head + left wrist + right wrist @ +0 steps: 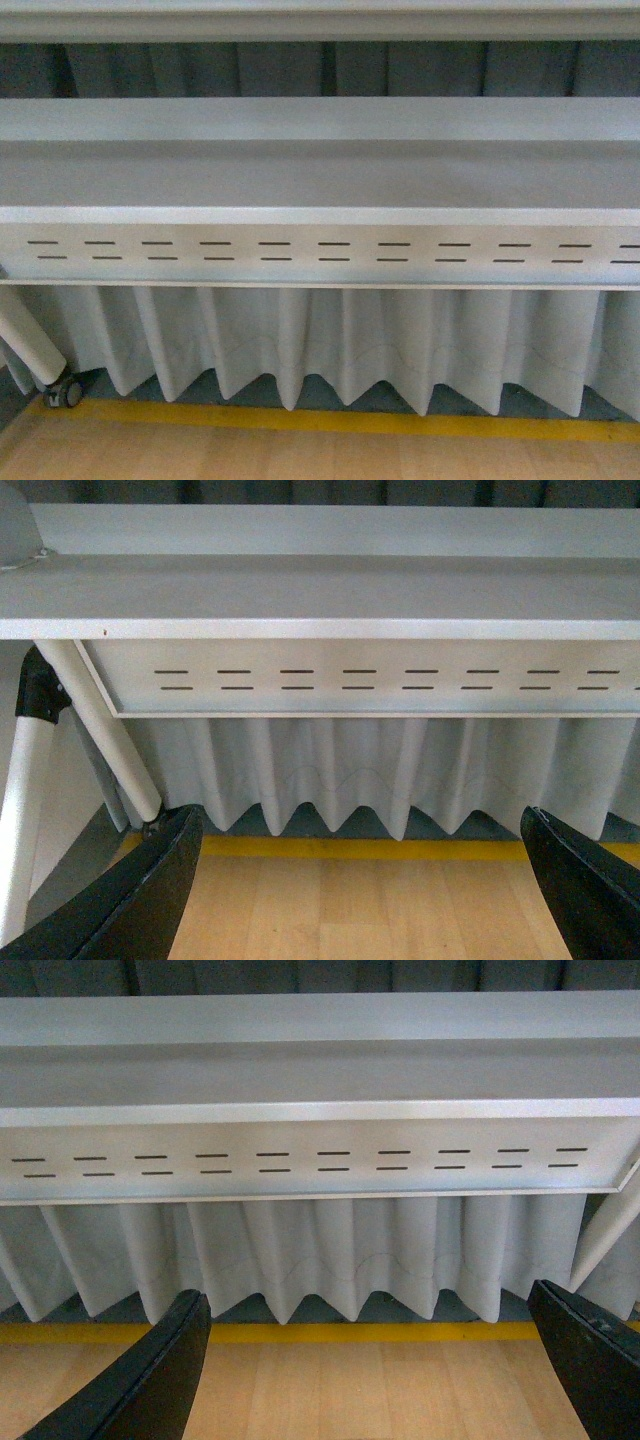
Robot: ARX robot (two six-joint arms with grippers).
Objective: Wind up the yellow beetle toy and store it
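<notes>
left jaws: spread wide, facing slotted panel (380,702) under table (330,595) | right jaws: spread wide, facing same panel

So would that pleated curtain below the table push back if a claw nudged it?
Probably not: the curtain hangs in soft folds, so it looks floppy and light. Its hem hangs free, so it would likely swing.
</notes>
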